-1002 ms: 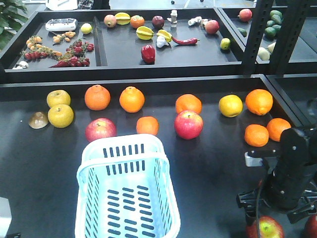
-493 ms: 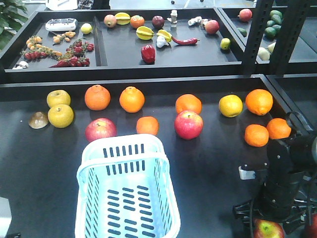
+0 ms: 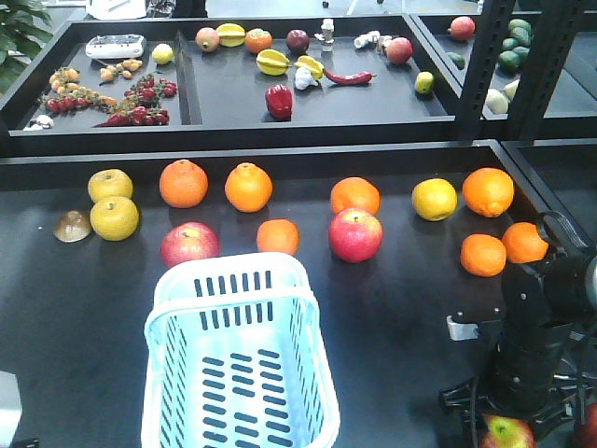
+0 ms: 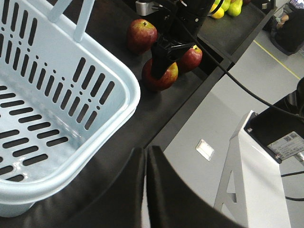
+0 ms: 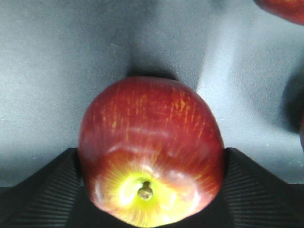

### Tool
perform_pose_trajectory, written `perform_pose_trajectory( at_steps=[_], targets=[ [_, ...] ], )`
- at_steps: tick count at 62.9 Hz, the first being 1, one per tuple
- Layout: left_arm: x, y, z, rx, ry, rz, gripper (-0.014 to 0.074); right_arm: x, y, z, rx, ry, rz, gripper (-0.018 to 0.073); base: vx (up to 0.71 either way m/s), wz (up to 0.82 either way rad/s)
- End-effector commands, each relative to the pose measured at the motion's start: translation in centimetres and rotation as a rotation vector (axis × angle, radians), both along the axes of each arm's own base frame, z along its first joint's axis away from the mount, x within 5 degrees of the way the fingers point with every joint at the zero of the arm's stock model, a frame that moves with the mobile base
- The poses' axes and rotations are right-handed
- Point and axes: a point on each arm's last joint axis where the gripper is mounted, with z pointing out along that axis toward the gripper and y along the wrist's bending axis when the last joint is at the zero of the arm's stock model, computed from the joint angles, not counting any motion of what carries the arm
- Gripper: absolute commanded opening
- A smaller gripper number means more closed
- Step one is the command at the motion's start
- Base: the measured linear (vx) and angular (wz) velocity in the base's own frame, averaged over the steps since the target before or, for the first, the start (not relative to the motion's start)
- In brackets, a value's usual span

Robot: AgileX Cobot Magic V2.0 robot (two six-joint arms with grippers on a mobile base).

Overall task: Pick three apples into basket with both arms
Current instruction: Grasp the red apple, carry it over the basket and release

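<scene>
1. On the black table [image 3: 392,308] the far row runs left to right: yellow-green fruit [image 3: 110,185], knobbly orange [image 3: 183,183], second orange [image 3: 248,187], third orange [image 3: 354,195], yellow fruit [image 3: 434,199], big orange [image 3: 488,191]
2. Nearer me, a brown lump [image 3: 72,226] sits just beside another greenish-yellow fruit [image 3: 114,217]; then a pinkish-red apple [image 3: 189,245], a small orange [image 3: 277,236] and a brighter pink apple [image 3: 354,234] right below the third orange
3. Far right, an orange pair [image 3: 482,254] lies touching
4. The raised tray [image 3: 187,131] behind holds a red pepper [image 3: 278,101], a chilli [image 3: 348,77], a starfruit [image 3: 272,62], a heap of small red fruit [image 3: 140,103] and a white box [image 3: 115,46]
5. Plant leaves [image 3: 19,28] poke in at the top left corner
</scene>
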Motion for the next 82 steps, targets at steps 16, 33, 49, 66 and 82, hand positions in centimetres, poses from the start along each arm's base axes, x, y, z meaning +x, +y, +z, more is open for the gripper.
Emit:
perform_pose_trajectory(
  at_steps=[16,33,49,66,82],
  targets=[
    [0.3,-0.1,1.0,-0.053,-0.012,0.018,-0.0006,-1.9,0.3,11.0,0.136,-0.342,0.052,-0.0009,0.00,0.00],
    [0.4,-0.1,0.9,-0.049,-0.014,0.026,-0.0006,-6.6,3.7,19.9,0.660,-0.703,0.206,-0.0007,0.00,0.00],
    [0.5,0.0,0.9,-0.046,-0.015,0.033,-0.0006,-7.2,7.1,20.1,0.868,-0.664,0.362,-0.0003,0.00,0.00],
    [0.5,0.0,0.9,-0.042,-0.017,0.041,-0.0006,-6.0,12.8,16.5,0.829,-0.629,0.459,0.0032,0.00,0.00],
    [0.5,0.0,0.9,-0.042,-0.017,0.041,-0.0006,-5.2,15.4,14.2,0.786,-0.652,0.503,0.0299,0.00,0.00]
  ],
)
